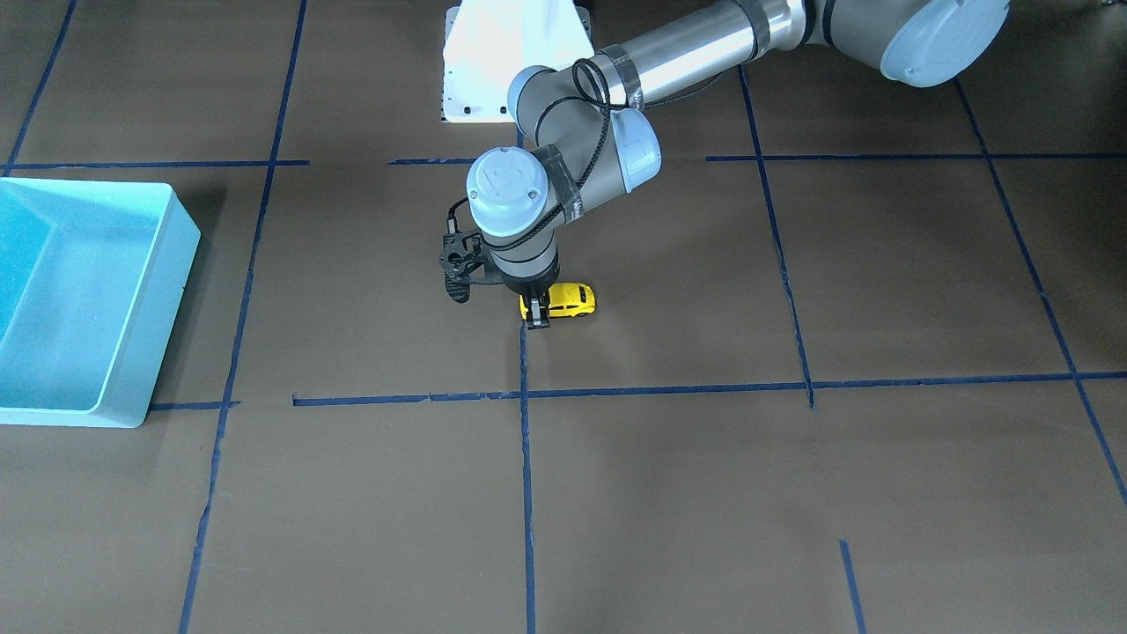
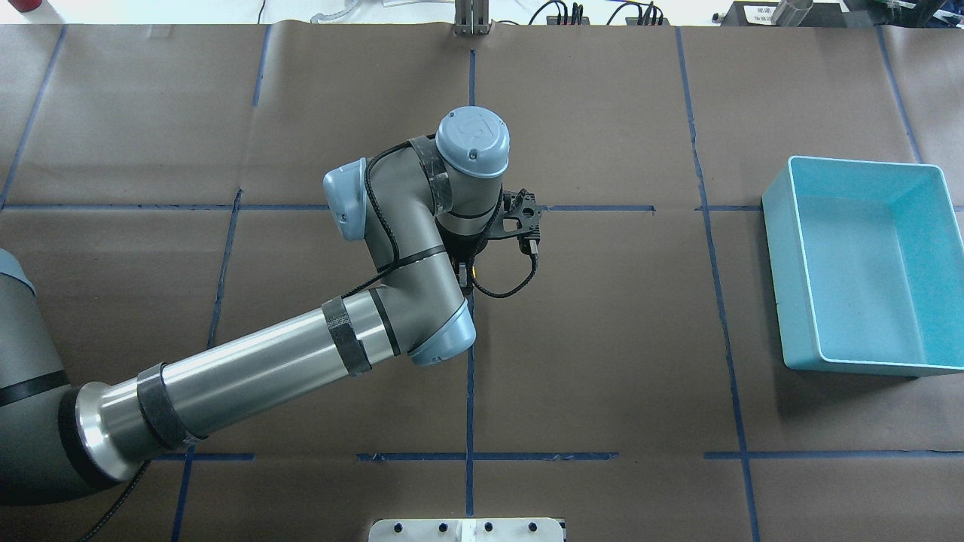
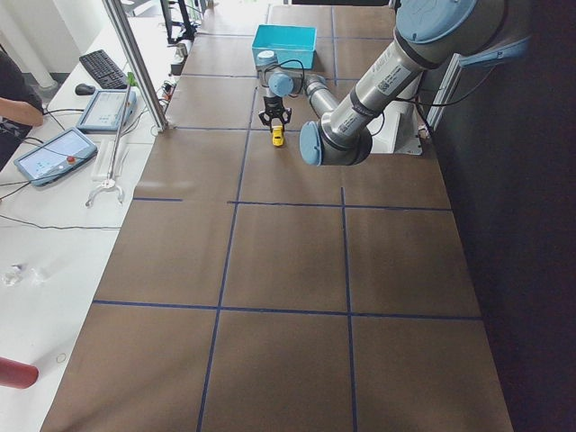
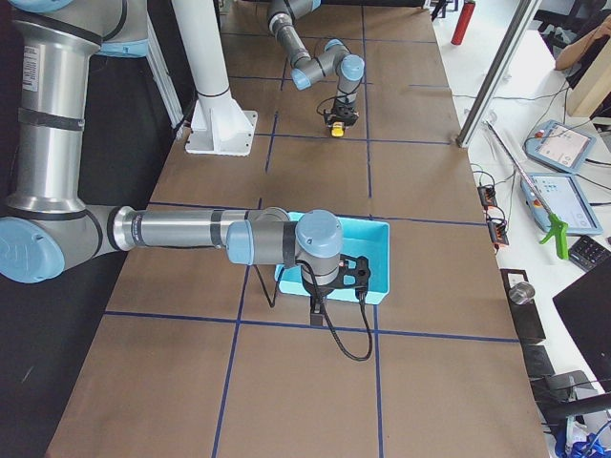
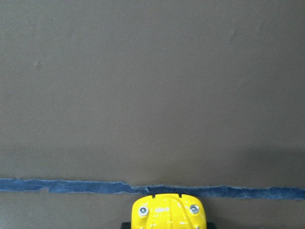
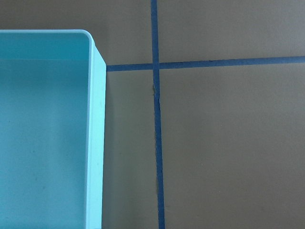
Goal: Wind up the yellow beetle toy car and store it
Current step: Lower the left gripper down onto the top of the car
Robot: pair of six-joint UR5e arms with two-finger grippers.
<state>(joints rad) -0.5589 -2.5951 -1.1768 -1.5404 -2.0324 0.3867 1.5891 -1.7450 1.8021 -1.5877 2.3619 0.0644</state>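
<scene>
- One gripper matters right now: your left gripper (image 1: 537, 308) is standing upright over one end of the car (image 1: 572, 300). A dark finger (image 1: 536, 319) is showing against the car's near side.
- Those jaws are pinching the car. The wrist is hiding the other finger in the front view.
- The car is sitting on its wheels near the middle of the table (image 1: 792, 493), well away from every edge and just beside a blue tape line (image 1: 526, 370).
- Your left wrist camera is catching only the car's rounded yellow end at the bottom of its frame, with dark fingertips just showing on both sides of it.
- Your right gripper (image 4: 318, 307) is hanging just beside the bin (image 1: 167, 326) at the table's right end. You cannot tell whether it is open or shut.
- The car is looking light, hard and glossy, so I am expecting the domed roof to slip out of a pinch.
- I am judging the flat door sides, low down, to be the best hold. That is leaving the wheels free to roll for winding.
</scene>
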